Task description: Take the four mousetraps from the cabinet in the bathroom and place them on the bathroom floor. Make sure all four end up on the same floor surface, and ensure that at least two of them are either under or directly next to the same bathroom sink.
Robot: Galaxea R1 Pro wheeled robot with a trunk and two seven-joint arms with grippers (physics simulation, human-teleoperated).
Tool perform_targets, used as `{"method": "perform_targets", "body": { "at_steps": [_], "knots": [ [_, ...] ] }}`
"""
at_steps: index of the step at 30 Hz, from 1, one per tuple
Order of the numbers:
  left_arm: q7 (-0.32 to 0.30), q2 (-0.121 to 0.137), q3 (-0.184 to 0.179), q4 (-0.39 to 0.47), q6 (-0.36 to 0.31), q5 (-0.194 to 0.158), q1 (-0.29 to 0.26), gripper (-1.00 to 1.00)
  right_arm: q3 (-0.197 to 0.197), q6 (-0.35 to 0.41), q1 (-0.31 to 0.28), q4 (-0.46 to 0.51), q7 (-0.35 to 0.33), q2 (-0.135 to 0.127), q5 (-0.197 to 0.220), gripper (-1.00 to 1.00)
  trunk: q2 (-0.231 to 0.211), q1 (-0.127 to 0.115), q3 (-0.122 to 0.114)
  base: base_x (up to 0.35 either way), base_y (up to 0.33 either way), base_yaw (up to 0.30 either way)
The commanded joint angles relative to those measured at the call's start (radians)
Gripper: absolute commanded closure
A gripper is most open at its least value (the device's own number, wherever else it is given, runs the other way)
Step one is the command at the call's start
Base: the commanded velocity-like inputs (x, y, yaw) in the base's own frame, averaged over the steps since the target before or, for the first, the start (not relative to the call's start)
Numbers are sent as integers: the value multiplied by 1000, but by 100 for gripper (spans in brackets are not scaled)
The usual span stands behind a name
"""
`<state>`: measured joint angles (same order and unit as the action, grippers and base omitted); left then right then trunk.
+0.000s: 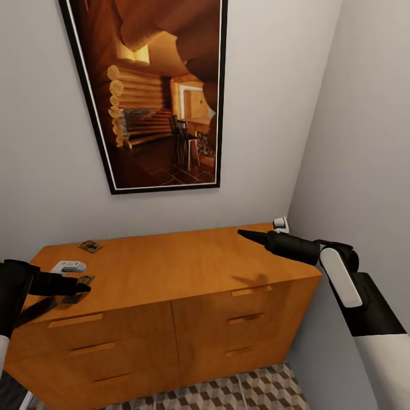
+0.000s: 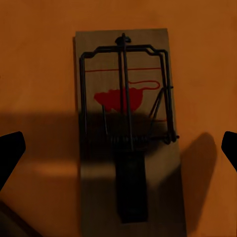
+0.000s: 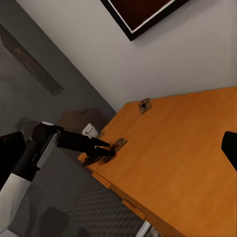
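Orange-brown wood forms the cabinet (image 1: 171,296), a low sideboard with protruding drawer handles, standing against a grey wall under a black-framed picture (image 1: 159,91) of a log-cabin interior. Its tabletop carries a mousetrap (image 1: 90,246) near the back left corner and another mousetrap (image 2: 129,133) near the front left corner, right under the left pincer (image 1: 80,287). The left wrist view shows that trap's pale wooden base printed with a red mouse figure and red lines, no readable writing, and the pincer's black fingertips (image 2: 11,153) spread wide on either side, not touching it. A small white object (image 1: 69,266) lies between the two traps. The right pincer (image 1: 246,234) hovers over the back right corner, beside a small white item (image 1: 280,224); whether it is spread or pressed together cannot be told. Cube-patterned bathroom floor (image 1: 250,390) shows below the cabinet.
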<state>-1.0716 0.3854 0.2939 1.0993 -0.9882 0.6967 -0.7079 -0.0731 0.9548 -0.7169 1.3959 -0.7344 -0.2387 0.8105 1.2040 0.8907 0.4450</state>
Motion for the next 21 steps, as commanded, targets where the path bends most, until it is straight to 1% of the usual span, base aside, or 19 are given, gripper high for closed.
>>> {"method": "perform_targets", "body": {
  "at_steps": [1,14,21],
  "knots": [
    [-11,0,1,1,-6,9,-1,-100,-1,4,-1,0,-2,-1,1,-100,8,4,4,0,0,0],
    [-11,0,1,2,-6,9,-1,-100,-1,4,-1,0,-2,-1,1,-100,99,54,45,0,0,0],
    [-11,0,2,0,-6,10,-1,-100,-1,4,-1,0,-2,-2,1,-100,99,54,45,0,0,0]
  ]
}}
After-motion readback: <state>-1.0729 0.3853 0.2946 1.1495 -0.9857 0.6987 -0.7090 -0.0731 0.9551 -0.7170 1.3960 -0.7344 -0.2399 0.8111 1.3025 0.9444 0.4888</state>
